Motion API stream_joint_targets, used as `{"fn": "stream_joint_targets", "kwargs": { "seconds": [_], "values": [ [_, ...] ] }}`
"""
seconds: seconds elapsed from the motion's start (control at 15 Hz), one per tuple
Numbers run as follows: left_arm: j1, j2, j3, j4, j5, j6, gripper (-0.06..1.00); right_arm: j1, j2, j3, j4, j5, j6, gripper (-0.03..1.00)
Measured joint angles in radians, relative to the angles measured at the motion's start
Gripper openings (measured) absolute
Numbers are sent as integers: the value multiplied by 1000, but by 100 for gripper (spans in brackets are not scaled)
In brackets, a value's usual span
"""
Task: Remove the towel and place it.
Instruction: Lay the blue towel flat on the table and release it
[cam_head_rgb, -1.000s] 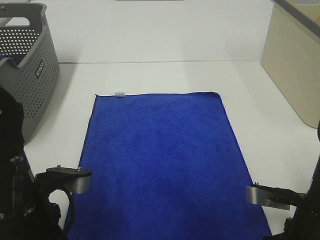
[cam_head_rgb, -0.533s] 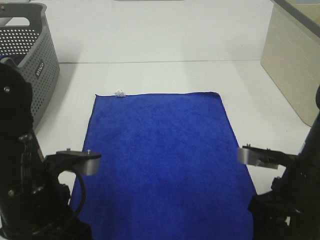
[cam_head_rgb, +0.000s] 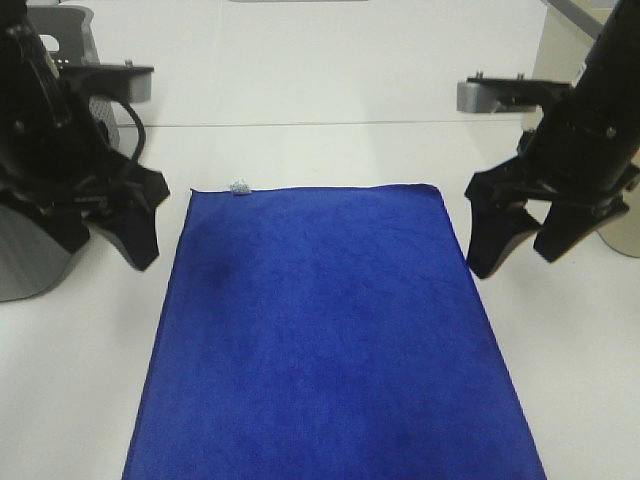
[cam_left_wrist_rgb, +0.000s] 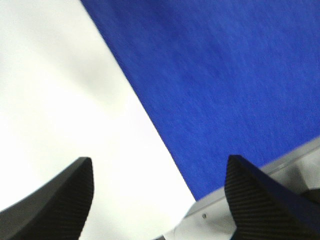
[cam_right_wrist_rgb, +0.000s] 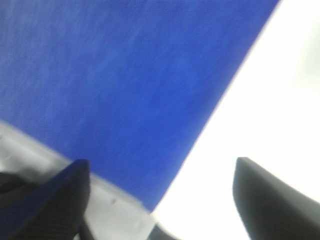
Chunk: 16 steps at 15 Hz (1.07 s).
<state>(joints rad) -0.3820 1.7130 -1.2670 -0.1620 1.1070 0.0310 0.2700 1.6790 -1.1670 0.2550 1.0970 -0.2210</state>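
Observation:
The blue towel (cam_head_rgb: 325, 330) lies flat and spread out on the white table (cam_head_rgb: 330, 150), with a small white tag (cam_head_rgb: 240, 186) at its far left corner. My left gripper (cam_head_rgb: 100, 240) hangs open just off the towel's far left edge, fingers pointing down, nothing between them. Off the far right edge my right gripper (cam_head_rgb: 520, 255) is likewise open and empty. In the left wrist view the towel (cam_left_wrist_rgb: 225, 75) edge runs diagonally between the fingers of the left gripper (cam_left_wrist_rgb: 160, 200). The right wrist view shows the towel (cam_right_wrist_rgb: 125, 75) edge between the fingers of the right gripper (cam_right_wrist_rgb: 160, 200).
A grey perforated basket (cam_head_rgb: 20, 255) stands at the far left, partly behind my left arm. A beige box (cam_head_rgb: 622, 232) stands at the far right behind my right arm. A seam crosses the table beyond the towel.
Both arms have swung from the table's near edge to the towel's far corners. The right gripper's fingers have spread wider.

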Motion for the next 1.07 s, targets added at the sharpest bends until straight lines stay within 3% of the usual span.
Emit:
{"fn": "stream_joint_targets", "kwargs": {
  "seconds": [0.2, 0.47, 0.67, 0.93, 1.07],
  "values": [
    [38, 89, -170, 38, 4, -9, 69, -28, 87, -213, -98, 30, 106, 88],
    [40, 280, -432, 50, 48, -31, 69, -144, 238, -482, -31, 92, 107, 82],
    [40, 465, -647, 56, 99, -31, 69, -165, 363, -646, -28, 114, 94, 81],
    [45, 678, -885, 92, 102, -55, 69, -167, 449, -707, -17, 115, 110, 87],
    [62, 721, -912, 85, 103, -69, 69, -167, 491, -708, -3, 115, 112, 88]
  ]
}}
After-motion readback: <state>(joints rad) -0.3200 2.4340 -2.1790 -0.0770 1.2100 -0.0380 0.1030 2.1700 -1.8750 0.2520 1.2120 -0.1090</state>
